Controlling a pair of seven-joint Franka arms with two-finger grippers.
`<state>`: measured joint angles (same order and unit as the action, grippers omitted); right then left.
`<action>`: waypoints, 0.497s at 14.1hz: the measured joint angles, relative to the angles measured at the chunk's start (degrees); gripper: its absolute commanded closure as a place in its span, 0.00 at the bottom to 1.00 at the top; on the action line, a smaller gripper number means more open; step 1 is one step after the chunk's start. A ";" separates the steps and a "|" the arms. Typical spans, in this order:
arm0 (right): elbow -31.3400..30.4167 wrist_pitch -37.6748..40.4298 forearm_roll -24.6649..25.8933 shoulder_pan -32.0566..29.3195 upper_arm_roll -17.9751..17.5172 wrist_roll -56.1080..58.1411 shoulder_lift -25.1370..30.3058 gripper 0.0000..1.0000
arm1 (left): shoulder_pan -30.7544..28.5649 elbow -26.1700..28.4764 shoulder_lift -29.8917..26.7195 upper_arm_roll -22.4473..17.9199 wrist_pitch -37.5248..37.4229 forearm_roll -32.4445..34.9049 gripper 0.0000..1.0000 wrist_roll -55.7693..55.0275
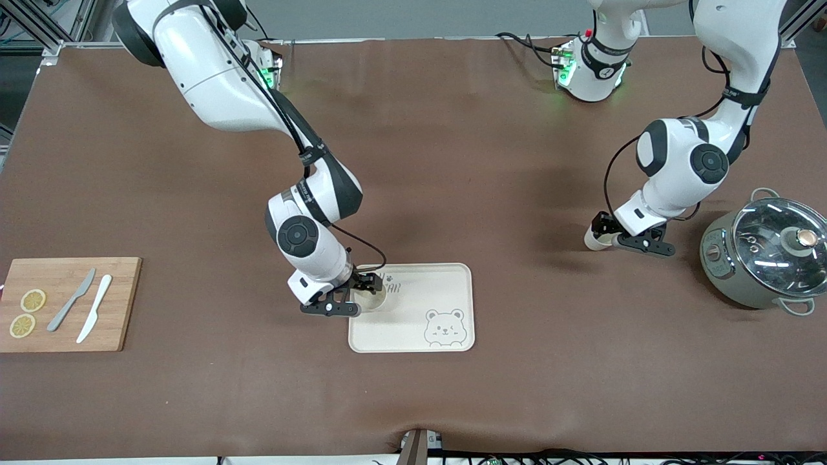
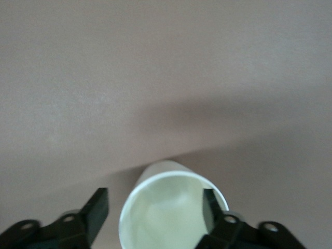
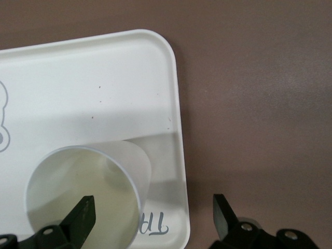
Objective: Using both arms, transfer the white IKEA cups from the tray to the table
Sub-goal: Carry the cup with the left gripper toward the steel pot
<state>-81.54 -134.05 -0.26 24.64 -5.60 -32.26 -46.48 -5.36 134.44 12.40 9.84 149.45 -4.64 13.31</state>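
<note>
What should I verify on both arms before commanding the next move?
1. Left tool released from the first small cream-white cup: ok, its fingers stand open across the cup's wall.
2. First cup on the brown table: ok.
3. First cup upright: ok.
4. Right tool placed to grasp the second cream-white cup: ok, open, with one finger inside and one outside.
5. Second cup off the cream bear-print tray: not ok, it is on the tray.
6. Grey lidded pot apart from the left tool: ok.
</note>
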 measured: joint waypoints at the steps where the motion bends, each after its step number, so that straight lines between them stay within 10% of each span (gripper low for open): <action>1: 0.00 -0.06 0.22 0.00 0.00 0.00 -0.11 0.00 | -0.01 -0.68 -1.12 0.00 -2.65 0.00 0.00 -0.21; 3: 0.03 -0.15 0.30 0.00 0.00 0.00 -0.29 0.08 | 0.00 -2.57 -2.79 0.19 -7.51 0.00 0.00 -1.43; 7: 0.03 -0.80 0.30 0.00 0.02 0.00 -0.69 0.56 | 0.13 -6.37 -3.05 0.67 -9.92 0.00 0.00 -5.12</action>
<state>-81.50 -134.85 0.04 24.64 -5.58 -32.26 -47.16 -5.23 128.06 9.35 10.51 139.53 -4.64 8.19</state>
